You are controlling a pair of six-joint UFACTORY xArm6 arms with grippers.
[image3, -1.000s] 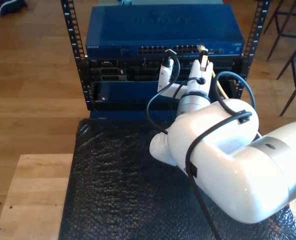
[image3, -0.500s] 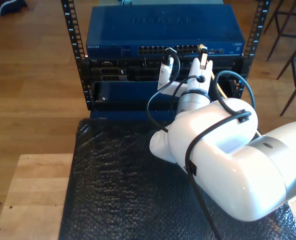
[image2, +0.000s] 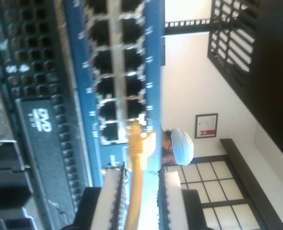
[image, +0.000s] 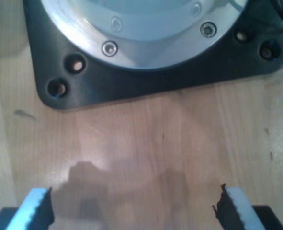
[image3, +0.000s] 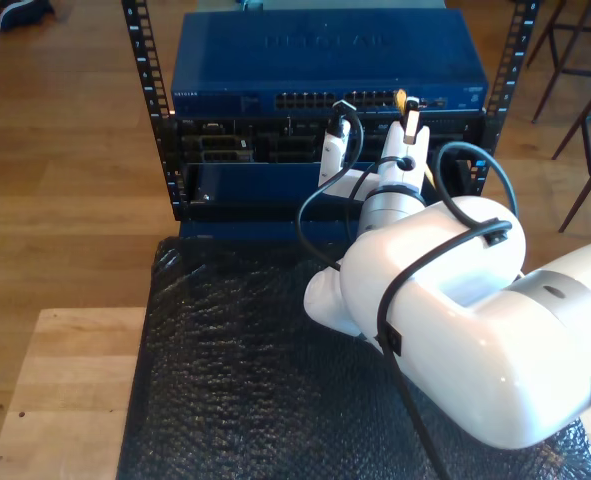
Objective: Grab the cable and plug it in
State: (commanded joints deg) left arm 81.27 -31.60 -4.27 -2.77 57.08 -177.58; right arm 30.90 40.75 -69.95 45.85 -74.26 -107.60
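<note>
- Since the earlier frame your second gripper point(image3: 408, 118) has edged the plug closer to the switch point(image3: 235, 62).
- Its fingers point(image2: 113, 199) clamp the cable point(image2: 135, 191); plug point(image2: 140, 143) just beside a port, apparently not seated.
- Your first gripper point(image: 131, 211) hangs open over the desk point(image: 146, 143).

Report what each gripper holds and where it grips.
My second gripper pinches the cable just behind its plug. My first gripper is open, holding nothing.

Pale-yellow cable point(image2: 134, 187) against a blue switch point(image3: 325, 60), white arm point(image3: 455, 320), black bubble-textured mat point(image3: 235, 390).
</note>
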